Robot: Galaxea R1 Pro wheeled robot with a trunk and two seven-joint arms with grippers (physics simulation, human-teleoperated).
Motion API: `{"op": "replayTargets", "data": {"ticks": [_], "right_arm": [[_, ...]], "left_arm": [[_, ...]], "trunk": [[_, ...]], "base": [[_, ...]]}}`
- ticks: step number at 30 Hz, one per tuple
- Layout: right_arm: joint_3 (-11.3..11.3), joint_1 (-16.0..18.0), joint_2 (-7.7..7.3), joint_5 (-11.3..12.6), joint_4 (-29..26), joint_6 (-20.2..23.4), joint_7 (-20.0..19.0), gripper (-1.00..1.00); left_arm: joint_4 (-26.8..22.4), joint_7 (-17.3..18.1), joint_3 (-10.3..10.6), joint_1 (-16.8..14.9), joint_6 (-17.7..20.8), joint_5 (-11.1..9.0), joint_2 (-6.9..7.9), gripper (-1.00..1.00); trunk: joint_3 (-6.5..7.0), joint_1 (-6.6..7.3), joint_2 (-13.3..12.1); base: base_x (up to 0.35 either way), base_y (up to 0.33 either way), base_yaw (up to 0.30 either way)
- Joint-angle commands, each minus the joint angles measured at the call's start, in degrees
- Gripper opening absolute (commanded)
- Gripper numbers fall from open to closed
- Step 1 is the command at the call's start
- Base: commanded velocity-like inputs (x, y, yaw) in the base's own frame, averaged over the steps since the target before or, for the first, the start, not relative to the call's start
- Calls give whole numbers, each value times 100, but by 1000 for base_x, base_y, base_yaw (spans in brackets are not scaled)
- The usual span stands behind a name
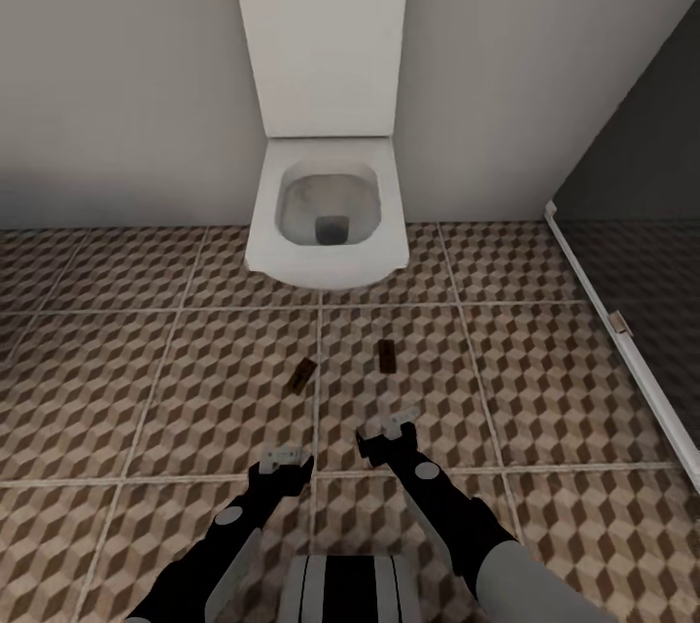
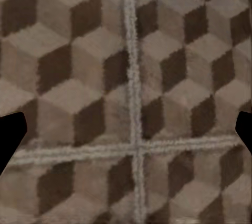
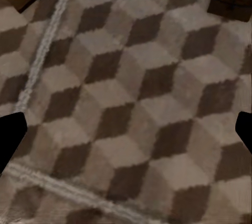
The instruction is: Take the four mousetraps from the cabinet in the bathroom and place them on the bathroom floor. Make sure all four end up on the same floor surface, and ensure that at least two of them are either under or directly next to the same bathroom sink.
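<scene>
Mousetraps, two small flat dark brown wooden boards [image 1: 304, 373] [image 1: 387, 356], lie just ahead of both empty, spread fingers [image 1: 285, 456] [image 1: 400, 425] on cube-patterned tiled bathroom floor [image 1: 544, 380].

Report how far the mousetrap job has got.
Done: two mousetraps, one and another, lie on the tiled floor, but in front of a toilet, not by a sink. In hand: nothing; the left gripper and right gripper are both open and empty. Left: two more traps to set down, and two placed at a sink.
</scene>
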State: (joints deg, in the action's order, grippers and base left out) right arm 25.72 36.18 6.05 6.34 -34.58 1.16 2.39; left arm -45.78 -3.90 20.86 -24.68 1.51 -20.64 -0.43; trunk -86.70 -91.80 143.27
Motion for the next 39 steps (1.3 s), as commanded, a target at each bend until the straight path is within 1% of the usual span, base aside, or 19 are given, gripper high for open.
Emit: {"op": "replayTargets", "data": {"ticks": [1,17,23,39], "right_arm": [[30,3,-3,60,-5,13,25,100],[30,3,-6,60,-5,11,25,100],[30,3,-7,60,-5,12,25,100],[30,3,-5,60,-5,8,25,100]], "left_arm": [[-9,-41,23,-2,16,-54,3,100],[-7,-41,32,-2,11,-54,7,100],[-32,-41,32,-2,13,-54,7,100],[-73,-41,32,-2,11,-53,7,100]], "trunk": [[-3,4,1],[-3,4,1],[-3,4,1],[-3,4,1]], "base": [[-336,0,0],[-323,0,0],[-78,0,0],[-6,0,0]]}}
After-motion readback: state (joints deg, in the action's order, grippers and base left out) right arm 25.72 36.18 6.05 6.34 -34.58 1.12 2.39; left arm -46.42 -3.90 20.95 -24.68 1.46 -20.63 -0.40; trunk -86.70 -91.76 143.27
